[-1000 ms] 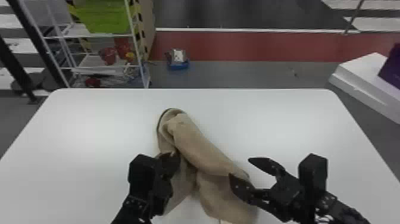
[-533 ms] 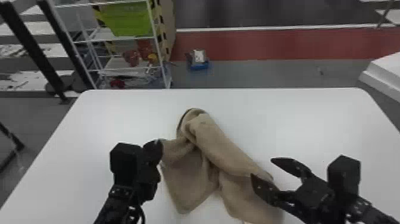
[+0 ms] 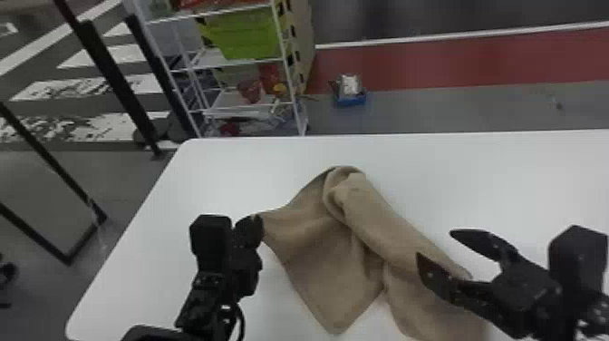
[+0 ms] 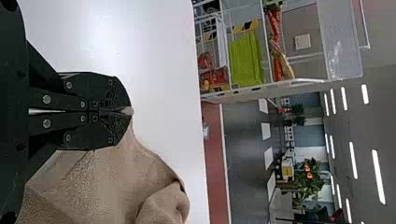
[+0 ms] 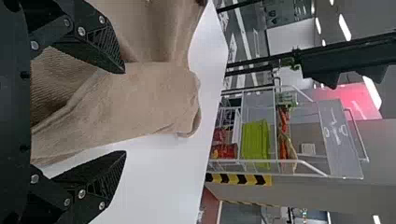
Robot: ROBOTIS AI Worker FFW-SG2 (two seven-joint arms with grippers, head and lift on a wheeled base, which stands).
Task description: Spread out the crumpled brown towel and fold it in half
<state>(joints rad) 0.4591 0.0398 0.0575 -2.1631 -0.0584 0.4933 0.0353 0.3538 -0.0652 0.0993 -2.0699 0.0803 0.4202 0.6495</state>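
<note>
The crumpled brown woven cloth towel (image 3: 319, 263) is spread partly flat on the smooth white surface (image 3: 136, 276), with a thick roll left running diagonally across it. At the towel's left corner, a small tip of fabric is held between the closed fingers of the black left pincer (image 4: 127, 111). Over the towel's right-hand part, the black right pincer (image 5: 125, 112) is set wide, with nothing held.

The towel should be treated as light, limp and not fragile; sliding over the surface is to be expected under a one-sided pull. The free edge of the roll, near the right pincer, should be gripped as a single layer. If both layers are pinched, the roll may be dragged rather than opened.
</note>
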